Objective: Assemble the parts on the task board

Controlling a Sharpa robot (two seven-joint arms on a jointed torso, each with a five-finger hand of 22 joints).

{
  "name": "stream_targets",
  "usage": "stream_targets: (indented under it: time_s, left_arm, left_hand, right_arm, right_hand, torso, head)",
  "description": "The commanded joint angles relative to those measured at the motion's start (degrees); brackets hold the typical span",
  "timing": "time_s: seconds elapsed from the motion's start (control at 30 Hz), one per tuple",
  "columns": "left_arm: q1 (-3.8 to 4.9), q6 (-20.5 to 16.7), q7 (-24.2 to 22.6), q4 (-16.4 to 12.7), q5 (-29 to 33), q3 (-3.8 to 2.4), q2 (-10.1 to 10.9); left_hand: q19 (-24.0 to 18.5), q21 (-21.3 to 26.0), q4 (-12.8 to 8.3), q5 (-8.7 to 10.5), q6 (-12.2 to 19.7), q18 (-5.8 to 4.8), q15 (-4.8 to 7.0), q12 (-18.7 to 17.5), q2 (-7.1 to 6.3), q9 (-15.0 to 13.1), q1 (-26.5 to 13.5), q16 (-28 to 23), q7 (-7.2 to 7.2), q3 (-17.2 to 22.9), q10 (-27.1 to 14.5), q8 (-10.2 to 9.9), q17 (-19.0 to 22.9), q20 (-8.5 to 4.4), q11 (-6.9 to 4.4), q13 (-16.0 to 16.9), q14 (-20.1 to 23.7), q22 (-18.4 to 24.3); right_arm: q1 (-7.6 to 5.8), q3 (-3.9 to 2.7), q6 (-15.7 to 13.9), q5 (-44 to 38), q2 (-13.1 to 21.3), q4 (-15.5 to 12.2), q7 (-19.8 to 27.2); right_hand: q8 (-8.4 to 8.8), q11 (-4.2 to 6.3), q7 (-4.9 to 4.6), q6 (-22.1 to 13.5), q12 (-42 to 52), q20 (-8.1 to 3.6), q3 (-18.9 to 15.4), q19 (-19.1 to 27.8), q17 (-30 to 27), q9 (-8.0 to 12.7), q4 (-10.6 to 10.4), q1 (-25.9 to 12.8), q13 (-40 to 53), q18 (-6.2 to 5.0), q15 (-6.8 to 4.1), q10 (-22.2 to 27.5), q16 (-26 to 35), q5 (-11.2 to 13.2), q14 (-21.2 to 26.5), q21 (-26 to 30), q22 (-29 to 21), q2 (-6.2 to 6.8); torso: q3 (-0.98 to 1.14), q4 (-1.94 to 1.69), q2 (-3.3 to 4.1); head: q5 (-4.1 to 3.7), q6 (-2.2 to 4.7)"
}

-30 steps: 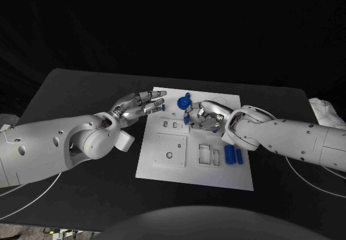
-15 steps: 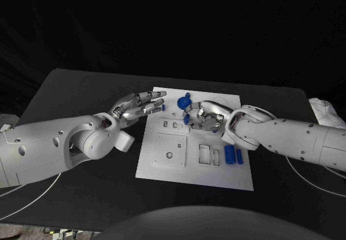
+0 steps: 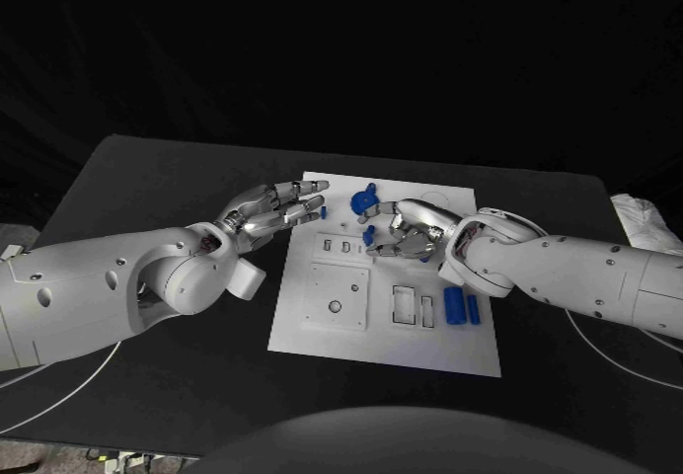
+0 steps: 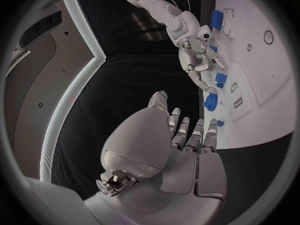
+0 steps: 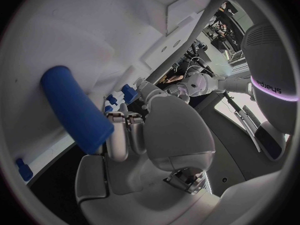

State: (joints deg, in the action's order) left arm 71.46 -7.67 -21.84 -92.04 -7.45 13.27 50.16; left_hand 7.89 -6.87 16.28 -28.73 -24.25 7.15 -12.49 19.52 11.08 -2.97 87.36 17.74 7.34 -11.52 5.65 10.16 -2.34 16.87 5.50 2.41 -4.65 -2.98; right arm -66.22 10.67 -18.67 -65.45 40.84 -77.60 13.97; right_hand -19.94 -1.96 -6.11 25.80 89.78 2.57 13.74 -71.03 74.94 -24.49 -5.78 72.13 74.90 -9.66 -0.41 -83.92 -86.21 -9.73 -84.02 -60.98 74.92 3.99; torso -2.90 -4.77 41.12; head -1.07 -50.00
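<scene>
The white task board (image 3: 325, 331) lies mid-table. My right hand (image 3: 406, 232) sits low over its far middle with the fingers curled in, and a small blue part (image 3: 369, 235) is at their tips. The left wrist view shows the same right hand (image 4: 199, 64) with the small blue part (image 4: 220, 78) beside its fingertips. A round blue part (image 3: 363, 201) stands just beyond it on the board. Two blue cylinders (image 3: 461, 305) lie side by side near the board's right edge, and one blue cylinder (image 5: 74, 109) lies close to my right palm. My left hand (image 3: 274, 211) hovers at the board's far left edge, fingers apart and holding nothing.
Rectangular slots (image 3: 406, 304) and a square plate with holes (image 3: 336, 294) take up the near half of the board. A tiny blue piece (image 3: 323, 211) sits by my left fingertips. The black table (image 3: 157, 178) extends around the board. White cloth (image 3: 641, 222) lies at the right edge.
My right hand has shifted very slightly over the small blue part. The left hand and the other parts have stayed where they were.
</scene>
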Motion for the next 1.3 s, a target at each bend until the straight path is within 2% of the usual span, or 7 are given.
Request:
stream_targets:
  time_s: [0.03,0.17,0.43,0.73,0.97,1.13,1.3]
  left_arm:
    - [0.01,0.9,-0.36,-0.09,-0.23,-0.04,-0.03]
    - [0.0,0.88,-0.36,-0.09,-0.23,-0.04,0.01]
    - [0.0,0.88,-0.28,-0.09,-0.23,-0.04,0.1]
    - [0.0,0.91,-0.3,-0.07,-0.23,-0.04,0.06]
    - [0.0,0.86,-0.34,-0.16,-0.23,-0.04,0.28]
    - [-0.01,0.84,-0.38,-0.15,-0.23,-0.04,0.29]
    - [-0.01,0.78,-0.39,-0.15,-0.23,-0.04,0.25]
  left_hand:
    - [0.57,-0.38,0.05,-0.23,-0.22,-0.67,-0.32,0.22,0.11,-0.08,0.23,0.3,0.3,0.32,0.11,0.33,-0.07,0.01,0.3,0.09,-0.05,-0.07]
    - [0.57,-0.38,0.05,-0.23,-0.22,-0.67,-0.32,0.22,0.11,-0.08,0.23,0.3,0.3,0.32,0.11,0.33,-0.07,0.01,0.3,0.09,-0.05,-0.07]
    - [0.57,-0.38,0.05,-0.23,-0.22,-0.67,-0.32,0.22,0.11,-0.08,0.23,0.3,0.3,0.32,0.11,0.33,-0.07,0.01,0.3,0.09,-0.05,-0.07]
    - [0.57,-0.38,0.05,-0.23,-0.22,-0.67,-0.32,0.22,0.11,-0.08,0.23,0.3,0.3,0.32,0.11,0.33,-0.07,0.01,0.3,0.09,-0.05,-0.07]
    - [0.57,-0.38,0.05,-0.23,-0.22,-0.67,-0.32,0.22,0.11,-0.08,0.23,0.3,0.3,0.32,0.11,0.33,-0.07,0.01,0.3,0.09,-0.05,-0.07]
    - [0.64,-0.44,0.08,-0.21,-0.25,-0.86,-0.36,0.2,0.05,-0.09,0.17,0.4,0.35,0.36,0.14,0.36,-0.07,0.01,0.34,0.09,-0.05,-0.08]
    - [0.64,-0.44,0.08,-0.21,-0.25,-0.86,-0.36,0.2,0.05,-0.09,0.17,0.4,0.35,0.36,0.14,0.36,-0.07,0.01,0.34,0.09,-0.05,-0.08]
  right_arm:
    - [0.62,0.47,-1.65,0.04,-0.01,-0.1,1.22]
    - [0.39,0.46,-3.13,0.65,0.28,-0.72,2.32]
    - [-0.41,0.45,-3.81,1.89,1.32,-2.31,3.64]
    - [-0.9,0.44,-3.92,5.76,1.98,-3.0,5.01]
    - [-1.63,0.43,-5.03,8.37,3.25,-4.81,6.6]
    - [-3.08,0.42,-5.68,10.45,4.88,-6.93,8.03]
    - [-4.81,0.42,-5.19,12.63,7.18,-9.51,8.22]
  right_hand:
    - [0.29,-0.31,0.09,-0.32,-1.88,4.0,-1.33,5.97,10.42,0.68,-0.52,-0.67,13.21,2.5,0.47,-2.36,1.25,2.98,0.26,5.19,5.37,-0.01]
    - [0.49,-0.71,0.08,-0.45,-5.0,4.43,-3.61,10.33,8.1,1.77,-1.63,-1.32,10.55,1.61,0.94,2.88,4.04,6.53,3.86,11.13,3.9,0.05]
    - [0.92,-1.25,-0.41,-1.39,-6.87,4.92,-8.1,13.7,6.22,2.99,-5.6,-3.46,8.95,0.96,1.45,6.0,6.33,6.93,6.85,16.21,2.82,1.66]
    - [0.77,-2.65,-1.22,-1.54,-15.6,6.11,-12.91,21.83,-0.75,4.17,-10.21,-3.16,1.99,-0.39,2.86,19.77,15.17,6.99,17.93,27.84,-0.17,2.0]
    - [0.66,-3.15,-1.59,-1.53,-17.31,6.64,-16.07,22.16,-2.19,4.67,-11.05,-4.96,0.55,-0.47,3.32,21.95,16.99,6.97,19.64,29.51,-0.81,2.38]
    - [0.34,-3.2,-1.58,-1.01,-17.23,6.82,-21.12,21.71,-2.22,4.94,-11.34,-9.18,0.39,-0.61,3.36,21.58,16.81,6.88,19.05,30.19,-1.04,4.9]
    - [0.05,-3.14,-1.37,-0.19,-17.86,6.83,-22.82,21.09,-2.53,5.23,-11.36,-13.65,-0.29,-0.69,3.28,22.15,16.97,6.92,18.81,30.72,-1.17,2.15]
  torso:
    - [0.02,0.01,0.02]
    - [0.03,-0.05,0.03]
    - [-0.04,0.09,-0.01]
    - [0.03,-0.07,0.0]
    - [-0.02,0.03,-0.01]
    - [-0.05,0.06,-0.05]
    - [-0.08,0.01,-0.09]
  head:
    - [0.17,0.0]
    - [0.16,0.0]
    - [0.19,0.0]
    - [0.18,0.0]
    - [0.23,0.0]
    - [0.2,0.0]
    - [0.09,0.0]
